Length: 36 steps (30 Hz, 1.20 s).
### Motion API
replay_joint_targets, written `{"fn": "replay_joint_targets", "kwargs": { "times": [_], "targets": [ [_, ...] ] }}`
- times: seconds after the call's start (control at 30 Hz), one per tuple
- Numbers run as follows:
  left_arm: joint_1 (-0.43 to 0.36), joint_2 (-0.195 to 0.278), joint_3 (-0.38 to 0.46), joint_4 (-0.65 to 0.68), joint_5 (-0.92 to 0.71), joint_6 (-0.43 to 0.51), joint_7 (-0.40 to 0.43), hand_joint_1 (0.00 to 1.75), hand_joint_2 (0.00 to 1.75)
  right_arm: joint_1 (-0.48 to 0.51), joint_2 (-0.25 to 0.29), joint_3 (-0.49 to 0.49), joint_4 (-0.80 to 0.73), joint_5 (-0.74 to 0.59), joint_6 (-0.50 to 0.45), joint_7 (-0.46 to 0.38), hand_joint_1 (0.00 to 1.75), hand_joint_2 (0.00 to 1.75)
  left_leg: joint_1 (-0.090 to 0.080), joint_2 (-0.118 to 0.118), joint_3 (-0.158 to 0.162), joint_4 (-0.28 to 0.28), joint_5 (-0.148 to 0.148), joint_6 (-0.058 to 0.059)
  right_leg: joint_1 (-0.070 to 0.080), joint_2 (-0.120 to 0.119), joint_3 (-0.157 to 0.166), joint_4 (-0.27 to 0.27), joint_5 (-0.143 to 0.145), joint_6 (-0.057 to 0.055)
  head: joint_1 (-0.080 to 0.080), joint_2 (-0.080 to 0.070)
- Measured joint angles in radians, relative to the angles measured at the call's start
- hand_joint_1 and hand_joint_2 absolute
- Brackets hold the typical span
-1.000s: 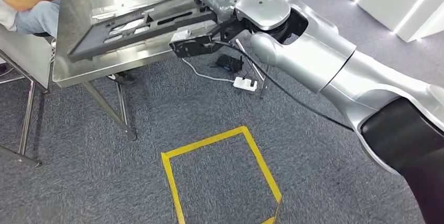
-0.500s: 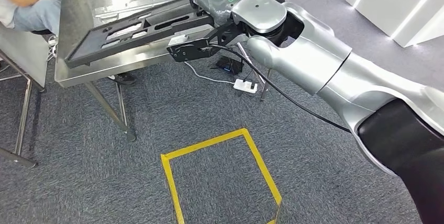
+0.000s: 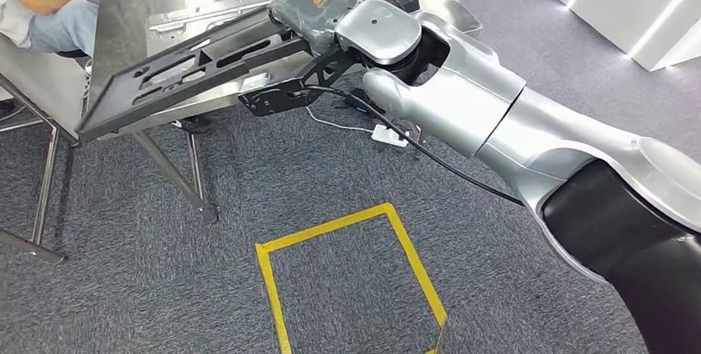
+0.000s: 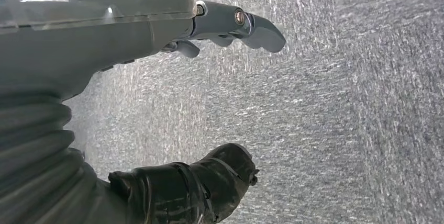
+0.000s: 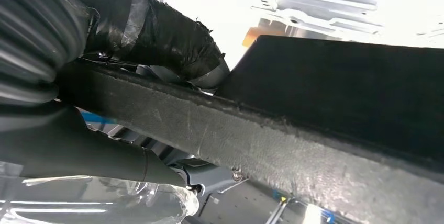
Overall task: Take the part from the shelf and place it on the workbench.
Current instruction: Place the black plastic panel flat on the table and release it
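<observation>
One black part [image 3: 190, 69] is lying across one steel workbench [image 3: 124, 15], far left. One right hand [image 3: 314, 2] is gripping that part; one left hand [image 4: 173, 130] is hanging over carpet. One person [image 3: 45, 7] is sitting far left. One yellow tape square [image 3: 351, 275] is marking the near floor. One white power strip [image 3: 388, 135] is lying under the bench.

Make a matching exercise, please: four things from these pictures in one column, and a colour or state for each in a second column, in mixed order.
Things:
1. black part
2. workbench
3. tape square
4. left hand

States:
A. yellow, on the grey carpet
B. shiny metal top
C. holds nothing, fingers apart
D. gripped by the right hand, tilted over the bench edge

Pairs: 1-D, 2-B, 3-A, 4-C
</observation>
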Motion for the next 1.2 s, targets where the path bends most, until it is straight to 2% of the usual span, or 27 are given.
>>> {"fn": "replay_joint_targets", "kwargs": {
  "times": [0.03, 0.1, 0.13, 0.17, 0.2, 0.23, 0.3, 0.33, 0.37, 0.47, 0.5, 0.53, 0.6, 0.63, 0.67, 0.7, 0.77, 0.8, 0.83, 0.9, 0.97, 1.0, 1.07, 1.13, 1.17, 1.2],
  "targets": [
    [0.0, 0.0, 0.0, 0.0, 0.0, 0.0, 0.0, 0.0, 1.75, -0.001, 0.005, 0.0, 0.004, 0.0, 0.0, 0.0, 1.75, 1.75, 0.001, 0.002, -0.02, 0.045, -0.025, -0.004, -0.002, -0.001, 0.003, -0.003, 0.001, -0.003, -0.001, 0.0],
    [0.001, 0.001, 0.0, 0.0, -0.001, 0.001, 0.0, 0.0, 1.75, -0.002, 0.014, 0.002, 0.014, 0.001, 0.0, 0.0, 1.75, 1.75, 0.002, 0.004, -0.081, 0.172, -0.08, -0.011, -0.003, -0.001, 0.005, -0.003, -0.001, -0.006, -0.002, 0.0],
    [0.001, 0.001, 0.0, 0.0, -0.001, 0.001, 0.0, 0.0, 1.75, -0.001, 0.016, 0.003, 0.018, 0.001, 0.0, 0.0, 1.75, 1.75, 0.003, 0.005, -0.107, 0.217, -0.09, -0.013, -0.002, -0.001, 0.006, -0.003, -0.002, -0.007, -0.002, 0.0],
    [0.001, 0.0, 0.0, 0.0, -0.001, 0.001, 0.0, 0.0, 1.75, 0.001, 0.02, 0.005, 0.021, 0.002, 0.0, -0.001, 1.75, 1.75, 0.003, 0.005, -0.117, 0.23, -0.082, -0.014, -0.002, 0.0, 0.007, -0.001, -0.004, -0.007, -0.002, 0.0],
    [0.002, 0.0, 0.0, 0.0, -0.001, 0.002, 0.0, 0.0, 1.75, 0.003, 0.022, 0.007, 0.023, 0.002, 0.0, -0.003, 1.75, 1.75, 0.003, 0.005, -0.107, 0.203, -0.055, -0.014, -0.002, 0.0, 0.008, 0.001, -0.007, -0.006, -0.002, 0.0],
    [0.002, 0.001, 0.0, 0.0, -0.001, 0.004, 0.001, 0.0, 1.75, 0.004, 0.024, 0.009, 0.025, 0.003, 0.0, -0.004, 1.75, 1.75, 0.003, 0.006, -0.078, 0.139, -0.016, -0.013, -0.002, 0.001, 0.01, 0.003, -0.01, -0.005, -0.002, 0.0],
    [0.001, 0.002, 0.0, 0.0, -0.002, 0.01, 0.003, 0.0, 1.75, 0.004, 0.028, 0.01, 0.029, 0.004, 0.0, -0.006, 1.75, 1.75, -0.001, 0.007, -0.013, 0.009, 0.031, -0.005, 0.0, 0.001, 0.014, 0.007, -0.018, 0.002, -0.001, 0.0],
    [0.001, 0.003, 0.0, 0.0, -0.002, 0.013, 0.004, 0.0, 1.75, 0.003, 0.03, 0.011, 0.031, 0.005, 0.0, -0.006, 1.75, 1.75, -0.003, 0.007, 0.006, -0.027, 0.037, 0.001, 0.002, 0.002, 0.014, 0.008, -0.021, 0.006, -0.001, 0.0],
    [0.001, 0.003, 0.0, 0.0, -0.002, 0.016, 0.005, 0.0, 1.75, 0.003, 0.031, 0.011, 0.033, 0.005, 0.0, -0.006, 1.75, 1.75, -0.006, 0.006, 0.012, -0.038, 0.031, 0.007, 0.003, 0.002, 0.014, 0.007, -0.022, 0.011, -0.001, 0.0],
    [0.002, 0.003, 0.0, 0.0, -0.002, 0.021, 0.007, 0.0, 1.75, 0.003, 0.033, 0.015, 0.038, 0.005, -0.001, -0.007, 1.75, 1.75, -0.004, 0.006, 0.021, -0.046, 0.029, 0.024, 0.006, 0.001, 0.02, 0.007, -0.032, 0.026, -0.001, 0.0],
    [0.002, 0.003, 0.0, 0.0, -0.003, 0.021, 0.006, 0.0, 1.75, 0.002, 0.033, 0.015, 0.04, 0.005, -0.001, -0.007, 1.75, 1.75, -0.001, 0.006, 0.028, -0.05, 0.028, 0.03, 0.006, 0.001, 0.013, 0.028, -0.044, 0.031, 0.001, 0.0],
    [0.001, 0.003, 0.0, 0.0, -0.003, 0.021, 0.005, 0.0, 1.75, 0.001, 0.033, 0.015, 0.042, 0.006, -0.002, -0.008, 1.75, 1.75, 0.002, 0.006, 0.034, -0.053, 0.027, 0.035, 0.006, 0.001, -0.007, 0.07, -0.065, 0.036, 0.003, 0.0],
    [0.001, 0.003, 0.0, 0.0, -0.004, 0.02, 0.001, 0.0, 1.75, 0.003, 0.034, 0.017, 0.047, 0.006, -0.004, -0.008, 1.75, 1.75, 0.001, 0.006, 0.041, -0.054, 0.021, 0.042, 0.002, 0.001, -0.082, 0.207, -0.115, 0.04, 0.007, 0.0],
    [0.001, 0.003, 0.0, 0.0, -0.004, 0.02, -0.001, 0.0, 1.75, 0.007, 0.035, 0.017, 0.049, 0.006, -0.005, -0.008, 1.75, 1.75, 0.001, 0.006, 0.044, -0.053, 0.017, 0.044, 0.001, 0.001, -0.12, 0.266, -0.128, 0.041, 0.007, 0.0],
    [0.001, 0.003, 0.0, 0.0, -0.004, 0.019, -0.002, 0.0, 1.75, 0.011, 0.036, 0.019, 0.052, 0.006, -0.005, -0.009, 1.75, 1.75, 0.0, 0.006, 0.049, -0.053, 0.013, 0.045, 0.0, 0.001, -0.143, 0.293, -0.121, 0.041, 0.007, 0.0],
    [0.001, 0.003, 0.0, 0.0, -0.005, 0.019, -0.002, 0.0, 1.75, 0.015, 0.036, 0.02, 0.054, 0.006, -0.006, -0.01, 1.75, 1.75, 0.0, 0.005, 0.055, -0.052, 0.007, 0.044, -0.001, 0.001, -0.144, 0.275, -0.093, 0.04, 0.008, 0.0],
    [0.002, 0.002, 0.0, 0.0, -0.005, 0.019, -0.002, 0.0, 1.75, 0.018, 0.036, 0.021, 0.057, 0.006, -0.005, -0.01, 1.75, 1.75, 0.0, 0.002, 0.068, -0.049, -0.006, 0.04, 0.001, 0.001, -0.097, 0.144, -0.007, 0.029, 0.008, 0.0],
    [0.002, 0.002, 0.0, 0.0, -0.005, 0.019, -0.002, 0.0, 1.75, 0.018, 0.036, 0.021, 0.059, 0.007, -0.005, -0.01, 1.75, 1.75, -0.001, 0.0, 0.072, -0.046, -0.013, 0.037, 0.003, 0.001, -0.067, 0.075, 0.022, 0.023, 0.007, 0.0],
    [0.002, 0.002, 0.0, 0.0, -0.005, 0.019, -0.002, 0.0, 1.75, 0.017, 0.037, 0.021, 0.06, 0.007, -0.006, -0.01, 1.75, 1.75, -0.002, 0.0, 0.073, -0.046, -0.017, 0.032, 0.005, 0.001, -0.046, 0.03, 0.035, 0.017, 0.007, 0.0],
    [0.001, 0.001, 0.0, 0.0, -0.006, 0.02, -0.002, 0.0, 1.75, 0.018, 0.038, 0.021, 0.062, 0.008, -0.007, -0.01, 1.75, 1.75, -0.003, 0.0, 0.075, -0.05, -0.022, 0.021, 0.01, 0.003, -0.031, 0.002, 0.029, 0.01, 0.007, 0.0],
    [0.0, 0.001, 0.0, 0.0, -0.006, 0.02, -0.002, 0.0, 1.75, 0.019, 0.039, 0.022, 0.064, 0.009, -0.008, -0.009, 1.75, 1.75, 0.0, 0.002, 0.078, -0.049, -0.029, 0.009, 0.006, 0.004, -0.02, -0.01, 0.027, 0.002, 0.009, 0.0],
    [0.0, 0.0, 0.0, 0.0, -0.006, 0.02, -0.003, 0.0, 1.75, 0.019, 0.039, 0.022, 0.065, 0.009, -0.008, -0.009, 1.75, 1.75, 0.001, 0.004, 0.072, -0.031, -0.04, 0.004, 0.003, 0.004, -0.012, -0.017, 0.025, -0.002, 0.009, 0.0],
    [0.0, 0.002, 0.0, 0.0, -0.006, 0.02, -0.004, 0.0, 1.75, 0.02, 0.04, 0.022, 0.068, 0.011, -0.009, -0.008, 1.75, 1.75, 0.003, 0.005, 0.022, 0.069, -0.08, -0.005, -0.001, 0.003, 0.004, -0.025, 0.019, -0.009, 0.006, 0.0],
    [0.001, 0.002, 0.0, 0.0, -0.006, 0.02, -0.004, 0.0, 1.75, 0.025, 0.041, 0.022, 0.071, 0.012, -0.009, -0.007, 1.75, 1.75, 0.003, 0.006, -0.058, 0.195, -0.111, -0.012, -0.001, 0.004, 0.016, -0.024, 0.008, -0.013, 0.006, 0.0],
    [0.002, 0.002, 0.0, 0.0, -0.006, 0.02, -0.004, 0.0, 1.75, 0.029, 0.041, 0.022, 0.072, 0.012, -0.008, -0.007, 1.75, 1.75, 0.004, 0.006, -0.084, 0.222, -0.103, -0.014, -0.001, 0.005, 0.023, -0.023, 0.001, -0.012, 0.006, 0.0],
    [0.003, 0.002, 0.0, 0.0, -0.006, 0.019, -0.004, 0.0, 1.75, 0.032, 0.041, 0.022, 0.073, 0.012, -0.008, -0.008, 1.75, 1.75, 0.004, 0.006, -0.092, 0.211, -0.075, -0.015, -0.001, 0.006, 0.032, -0.021, -0.006, -0.011, 0.006, 0.0]
  ]
}}
